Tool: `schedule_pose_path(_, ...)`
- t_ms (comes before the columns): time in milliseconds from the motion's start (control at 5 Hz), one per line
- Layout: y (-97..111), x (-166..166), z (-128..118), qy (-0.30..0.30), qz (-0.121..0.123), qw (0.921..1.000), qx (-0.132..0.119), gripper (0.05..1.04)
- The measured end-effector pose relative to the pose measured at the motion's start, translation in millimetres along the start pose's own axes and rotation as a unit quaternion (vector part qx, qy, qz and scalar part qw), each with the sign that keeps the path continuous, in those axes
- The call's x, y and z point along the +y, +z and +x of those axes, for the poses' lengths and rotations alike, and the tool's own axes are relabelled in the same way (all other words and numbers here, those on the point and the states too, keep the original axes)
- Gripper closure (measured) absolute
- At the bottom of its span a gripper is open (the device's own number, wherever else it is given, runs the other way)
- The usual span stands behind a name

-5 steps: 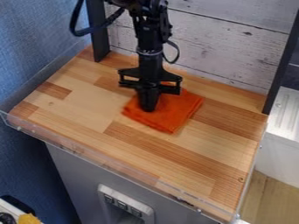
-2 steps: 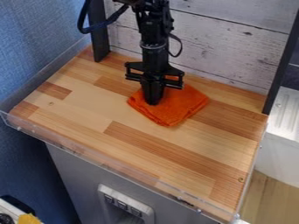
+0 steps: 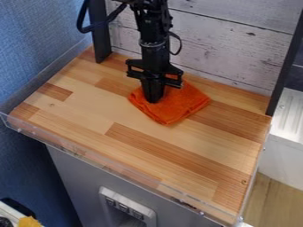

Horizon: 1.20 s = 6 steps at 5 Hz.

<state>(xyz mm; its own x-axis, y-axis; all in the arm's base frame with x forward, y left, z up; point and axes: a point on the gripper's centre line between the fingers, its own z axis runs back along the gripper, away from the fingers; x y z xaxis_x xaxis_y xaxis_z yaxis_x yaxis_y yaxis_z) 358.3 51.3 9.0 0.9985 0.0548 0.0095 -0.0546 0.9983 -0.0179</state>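
Whitewashed wooden planks [image 3: 237, 48] back the scene across the top of the frame, with a blue textured wall [image 3: 33, 53] at the left. Below them, a butcher-block tabletop in light and reddish-brown strips [image 3: 89, 104] spans the middle. Slightly above the frame's centre, a folded, bright orange fabric cloth [image 3: 176, 108] lies on it. The black two-finger gripper [image 3: 153, 101] points down at the cloth's left part; it is nearly closed.
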Motion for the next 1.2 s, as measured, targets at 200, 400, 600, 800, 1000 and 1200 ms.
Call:
schedule_pose_path(200,0.1,3.7,0.6,-0.013,0.005,0.9999,-0.003,1.021)
schedule_pose_path(400,-0.4,9.8,-1.9,-0.023,0.008,0.9997,-0.004,1.021)
schedule_pose_path(600,-1.4,17.0,-4.4,-0.032,0.009,0.9994,-0.006,1.021)
schedule_pose_path(800,-0.5,22.6,-8.8,-0.033,0.01,0.9993,-0.009,0.999)
schedule_pose_path(1000,3.1,34.4,-21.7,-0.029,0.01,0.9994,0.019,0.848)
schedule_pose_path(1200,14.7,38.5,-30.3,-0.028,0.007,0.9989,0.036,0.598)
